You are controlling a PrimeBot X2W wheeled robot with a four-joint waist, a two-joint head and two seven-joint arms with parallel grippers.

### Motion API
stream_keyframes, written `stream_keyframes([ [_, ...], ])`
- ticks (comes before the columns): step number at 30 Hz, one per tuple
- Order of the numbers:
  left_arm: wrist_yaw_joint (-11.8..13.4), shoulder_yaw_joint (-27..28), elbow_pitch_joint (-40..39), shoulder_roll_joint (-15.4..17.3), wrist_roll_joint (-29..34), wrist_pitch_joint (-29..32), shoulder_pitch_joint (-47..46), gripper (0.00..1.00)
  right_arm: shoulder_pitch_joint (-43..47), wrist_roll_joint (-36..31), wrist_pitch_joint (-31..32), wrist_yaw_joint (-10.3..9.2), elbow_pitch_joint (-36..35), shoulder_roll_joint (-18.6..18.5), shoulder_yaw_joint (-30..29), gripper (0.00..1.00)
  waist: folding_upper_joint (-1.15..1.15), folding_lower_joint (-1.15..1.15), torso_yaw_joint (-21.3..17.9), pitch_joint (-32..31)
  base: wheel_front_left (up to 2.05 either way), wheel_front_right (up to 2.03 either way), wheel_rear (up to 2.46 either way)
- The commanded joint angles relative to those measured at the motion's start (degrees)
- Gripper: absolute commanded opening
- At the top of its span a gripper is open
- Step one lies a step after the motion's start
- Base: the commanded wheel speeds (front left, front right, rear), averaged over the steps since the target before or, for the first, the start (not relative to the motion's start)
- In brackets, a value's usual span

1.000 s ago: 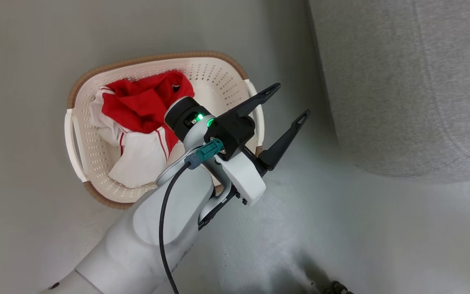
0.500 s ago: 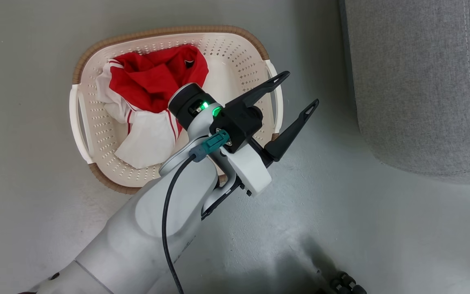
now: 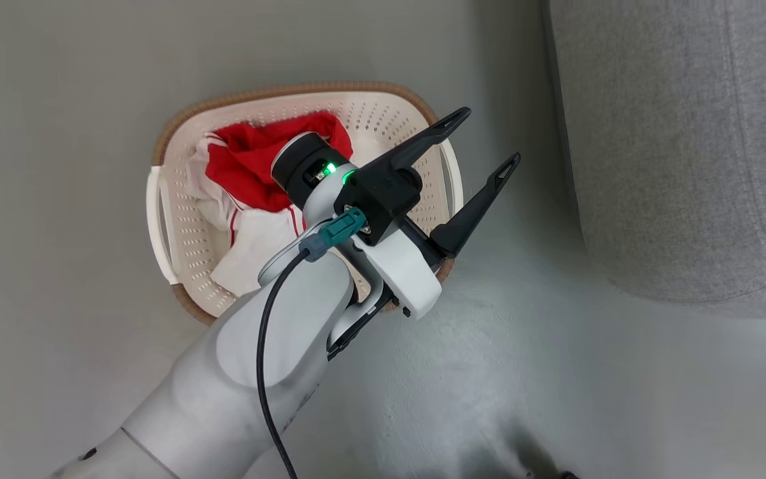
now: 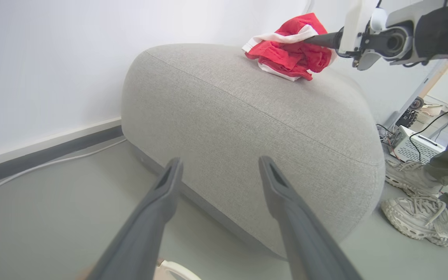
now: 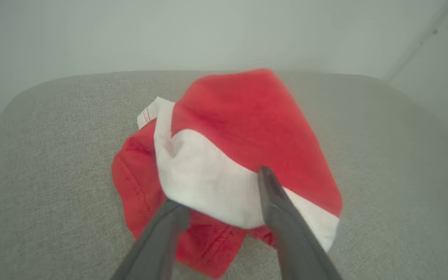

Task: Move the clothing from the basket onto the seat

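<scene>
Right, head view first. The basket (image 3: 177, 130) sits on the floor (image 3: 44, 279) centre-left. It's oval, long axis across the frame, left handle end a bit lower than the right. Cream perforated walls, brown rim, white handles.

The clothing (image 3: 250, 163) is bunched in the basket's left half, red on top, white panel with red stripes below. No clear long axis.

The left arm (image 3: 256, 359) comes up from the lower left over the basket's lower right part. The left tool (image 3: 487, 137) points upper right toward the seat (image 3: 675, 146), above the basket's right rim. Its fingers are spread wide with nothing between them.

The seat takes the upper right: light grey weave, rounded edge. A strip of floor separates it from the basket.

Left wrist view: a white cable (image 4: 53, 163) runs along the wall base at left. The seat's seam runs upper left to lower right. A garment (image 4: 290, 54) lies crumpled on the seat's top, upper right, red with white trim. The right tool (image 4: 319, 39) enters from the right edge, pointing left into the garment. A person's pale shoes (image 4: 418, 217) stand on the floor at lower right, just beside the seat.

Right wrist view: the right tool is wide apart, and the garment's white panel bulges between its fingers. I can't tell whether they press on it.
</scene>
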Motion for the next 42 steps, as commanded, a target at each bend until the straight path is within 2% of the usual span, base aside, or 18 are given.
stream_keyframes([
  [1, -0.41, 1.39, -1.98, -0.14, -0.47, -0.35, 1.25, 1.00, 3.43, 1.61, -0.56, 0.22, -2.05, -1.09, 1.75, 1.00, 0.00, 0.00, 0.70, -2.25, 0.00, 0.00, 0.00],
  [5, -0.41, 1.72, -2.33, -0.14, -1.12, -0.35, 2.67, 1.00, 7.53, 4.62, -0.79, 0.22, -5.23, -0.35, 4.86, 1.00, 0.00, 0.00, 1.28, -4.98, 0.00, 0.00, 0.00],
  [16, -0.41, 4.94, -1.97, -0.14, -2.62, -0.35, 9.74, 1.00, 23.20, 17.34, -0.85, 0.22, -21.45, 0.12, 15.88, 1.00, 0.00, 0.00, 3.42, -15.86, 0.00, 0.00, 0.00],
  [21, -0.40, 10.39, -0.06, -0.15, -1.94, -0.35, 14.35, 1.00, 30.44, 21.05, -0.86, 0.22, -29.40, 0.16, 19.78, 1.00, 0.00, 0.00, 5.66, -21.55, 0.00, 0.00, 0.00],
  [30, 1.11, 21.86, 1.42, -0.15, 1.00, -0.35, 21.80, 1.00, 39.92, 21.02, -0.86, 0.22, -38.24, 0.64, 21.84, 1.00, 0.00, 0.00, 9.29, -29.13, 0.00, 0.00, 0.00],
  [42, 1.61, 40.24, -1.36, 0.00, 7.72, -0.35, 32.73, 1.00, 53.81, 20.08, -0.86, 0.22, -48.51, 6.78, 19.21, 1.00, 0.00, 0.00, 11.76, -36.92, 0.00, 0.00, 0.00],
])
